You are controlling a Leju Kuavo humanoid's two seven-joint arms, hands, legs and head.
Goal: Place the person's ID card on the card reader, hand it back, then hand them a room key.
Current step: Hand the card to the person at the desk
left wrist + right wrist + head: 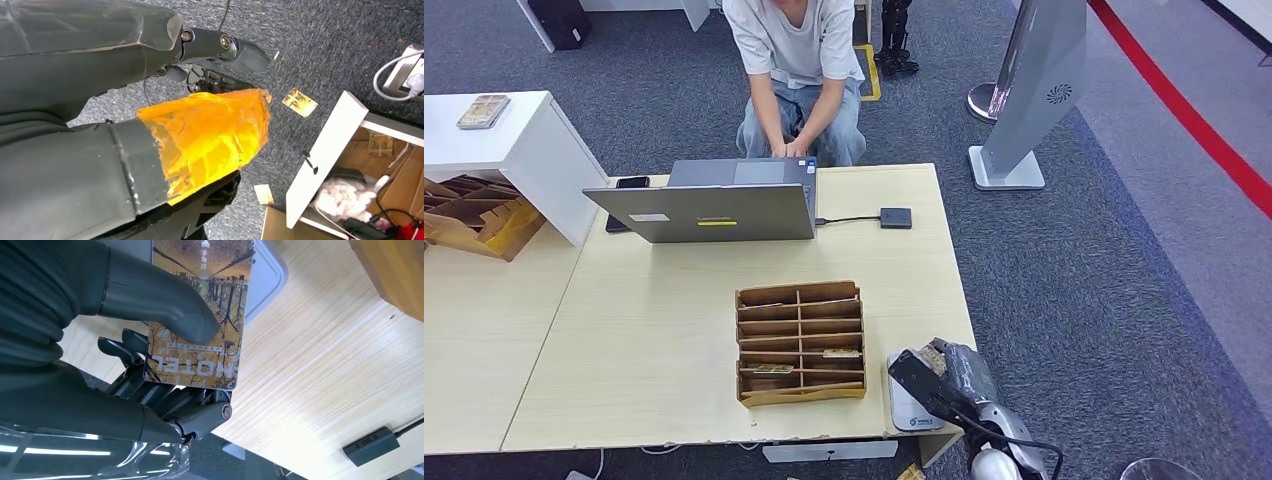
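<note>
the right hand (150, 365) pinches the card (200, 315), thumb on its face and fingers (117, 347) beneath, over the grey card reader (909, 405) at the bench (664, 340) corner. probably best lowered flat and square. left hand (200, 135) hangs empty, fingers apart.

The right hand (150, 365) shows a dark grey ribbed cover, a thick smooth grey thumb (165, 307), and darker fingers (130, 352) beneath it with a round screw head at a knuckle. Behind the fingers, glossy silver casing. On the left hand (165, 120), the thumb wears a crinkled translucent orange wrap; dark fingers (225, 47) carry small pivot screws. In the head view, a black cable loops along the silver arm (994, 420).
</note>
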